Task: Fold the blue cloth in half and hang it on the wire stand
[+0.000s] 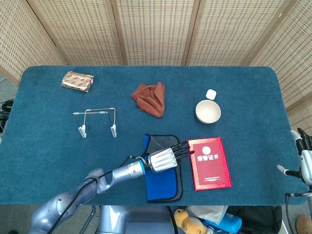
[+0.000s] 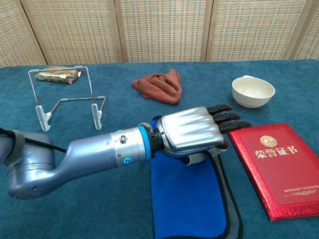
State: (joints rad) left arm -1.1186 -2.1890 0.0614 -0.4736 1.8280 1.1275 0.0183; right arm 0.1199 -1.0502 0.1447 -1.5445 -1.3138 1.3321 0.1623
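We see the left hand (image 2: 192, 135), a ribbed silver shell with black fingers (image 2: 228, 117), reaching over the blue cloth (image 2: 187, 199). Its fingers stretch out flat toward the red booklet (image 2: 279, 167), and the thumb side below the palm appears to pinch the cloth's grey edge, though the chest view hides the contact itself, so we cannot tell whether it truly grips. In the head view the same left hand (image 1: 163, 159) lies across the upper half of the blue cloth (image 1: 161, 185), fingertips reaching the booklet's left edge.

The cloth is soft, bright blue on one face and grey on the other, with dark piping. It lies doubled over on the worktop (image 1: 48, 146), a narrow rectangle just left of the red booklet (image 1: 209, 163), with a grey strip showing along its right side and top.

The right hand (image 1: 304, 158) sits at the far right edge of the head view, away from the cloth; too little of it shows for us to say how its fingers are set.

The wire stand (image 1: 97, 122), thin bent metal with white-tipped feet, stands upright well left of the cloth. Beyond it are a crumpled rust-brown rag (image 1: 150, 99), a round white bowl (image 1: 208, 111), and a shiny foil packet (image 1: 77, 81). The worktop is covered in dark teal felt.
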